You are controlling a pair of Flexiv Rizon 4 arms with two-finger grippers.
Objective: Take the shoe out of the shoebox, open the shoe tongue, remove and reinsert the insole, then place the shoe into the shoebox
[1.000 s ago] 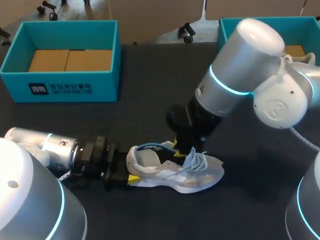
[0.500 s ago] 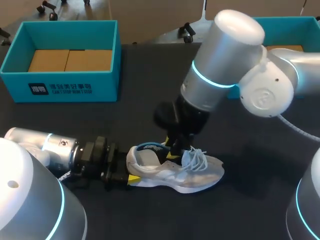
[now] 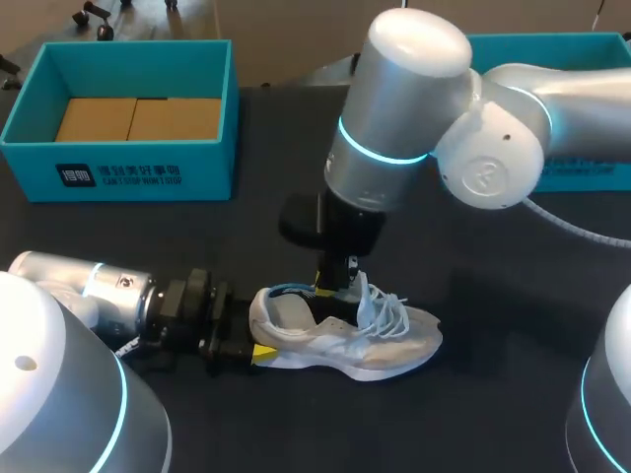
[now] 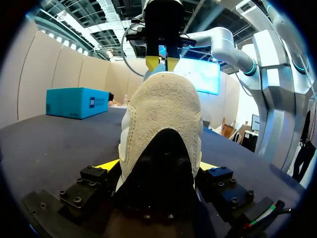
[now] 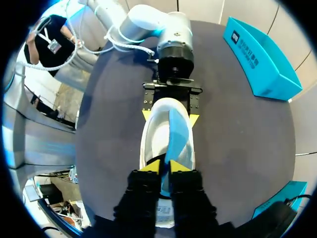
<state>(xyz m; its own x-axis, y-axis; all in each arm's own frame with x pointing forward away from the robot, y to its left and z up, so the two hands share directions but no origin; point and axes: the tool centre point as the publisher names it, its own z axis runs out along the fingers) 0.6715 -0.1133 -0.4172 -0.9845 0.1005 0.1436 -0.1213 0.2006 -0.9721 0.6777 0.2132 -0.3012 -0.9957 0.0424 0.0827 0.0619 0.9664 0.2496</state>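
A white sneaker (image 3: 380,345) stands on its sole on the dark table, heel toward my left arm. My left gripper (image 3: 258,352) holds the heel, one yellow tip on each side of it. In the left wrist view the heel (image 4: 161,114) fills the space between those fingers. My right gripper (image 3: 333,284) stands over the shoe's opening. The right wrist view shows its yellow tips (image 5: 167,167) shut on the edge of the blue insole (image 5: 177,131), which rises out of the shoe (image 5: 151,136). The white laces (image 3: 385,310) lie loose.
A teal shoebox (image 3: 148,172) with brown cardboard inside stands at the back left. A second teal box (image 3: 552,39) sits at the back right, partly behind my right arm. Bare dark table lies between the boxes and the shoe.
My right arm has swung left from the laces to the shoe's opening, and its fingers have closed on the insole. The left arm and the shoe have stayed put.
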